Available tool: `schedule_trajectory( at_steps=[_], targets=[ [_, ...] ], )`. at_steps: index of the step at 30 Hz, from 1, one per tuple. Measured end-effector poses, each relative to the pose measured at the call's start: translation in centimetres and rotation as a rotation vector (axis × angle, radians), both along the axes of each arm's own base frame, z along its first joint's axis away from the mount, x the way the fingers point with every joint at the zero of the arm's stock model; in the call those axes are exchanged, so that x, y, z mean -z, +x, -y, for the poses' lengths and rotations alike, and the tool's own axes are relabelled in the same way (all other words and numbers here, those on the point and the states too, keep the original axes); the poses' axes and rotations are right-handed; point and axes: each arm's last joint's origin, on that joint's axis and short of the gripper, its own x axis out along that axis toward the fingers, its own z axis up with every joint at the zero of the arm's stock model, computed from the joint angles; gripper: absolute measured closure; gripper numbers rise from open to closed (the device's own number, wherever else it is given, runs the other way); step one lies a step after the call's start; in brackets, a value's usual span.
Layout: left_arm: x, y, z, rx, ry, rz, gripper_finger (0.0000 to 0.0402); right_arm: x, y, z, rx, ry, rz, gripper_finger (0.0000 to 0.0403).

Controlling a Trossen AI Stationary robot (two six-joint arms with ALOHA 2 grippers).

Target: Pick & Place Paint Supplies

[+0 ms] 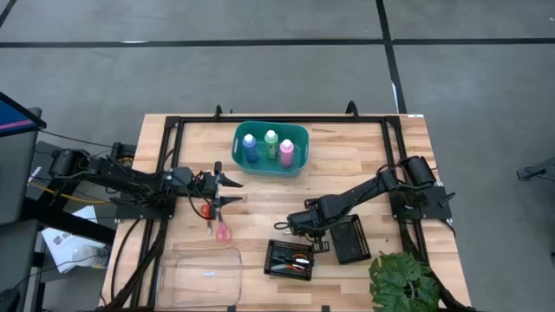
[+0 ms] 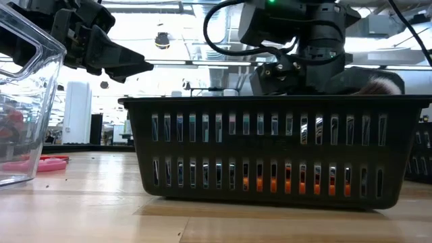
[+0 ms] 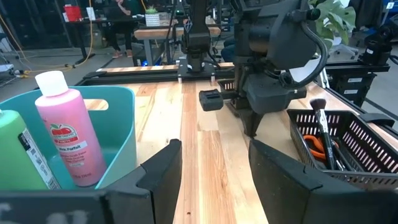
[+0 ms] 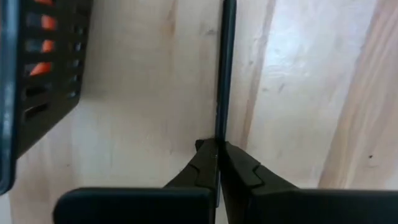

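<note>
A thin dark brush [image 4: 224,68] lies along the wood beside a black mesh tray [image 4: 37,74], and my right gripper [image 4: 217,149] is shut on it, near the table's middle [image 1: 290,224]. The blue [image 1: 250,148], green [image 1: 270,141] and pink [image 1: 286,152] bottles stand upright in the teal basket [image 1: 299,132] at the far side. Red-handled scissors [image 1: 206,211] and pink-handled scissors [image 1: 223,232] lie flat on the table. My left gripper [image 1: 234,191] hovers open above the table, near the basket and touching nothing. My right gripper pinches the brush's thin dark handle [image 4: 219,134] between its two fingers. The fingers come from above and point down, their tips closed across the handle. The brush stretches level away from the fingers; I cannot tell whether it still touches the wood.
A black mesh tray [image 1: 290,258] at the near side holds orange-handled scissors [image 3: 316,146] and a brush [image 3: 321,127]. A second mesh tray [image 1: 351,238] sits to its right. A clear plastic bin [image 1: 201,276] stands near left, and a plant [image 1: 403,282] at the near right corner.
</note>
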Motion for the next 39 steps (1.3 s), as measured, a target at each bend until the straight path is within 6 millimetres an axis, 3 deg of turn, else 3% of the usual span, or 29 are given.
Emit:
schedule_trajectory(
  at_steps=[11,22,32,39],
  targets=[
    [0.0,0.0,0.0,0.000,0.000,-0.001,0.0225,-3.2,1.3,1.1,0.067,-0.185,0.170,0.0401],
    [0.0,0.0,0.0,0.001,0.000,-0.001,0.0225,-6.7,1.9,2.1,0.091,-0.169,0.367,0.0402],
    [0.0,0.0,0.0,0.001,0.000,-0.001,0.0225,-8.8,1.9,-1.2,0.028,0.002,0.686,0.0402],
    [0.0,0.0,0.1,0.027,-0.003,-0.001,0.0225,-7.9,0.0,-3.8,0.018,0.119,0.837,0.0403]
  ],
)
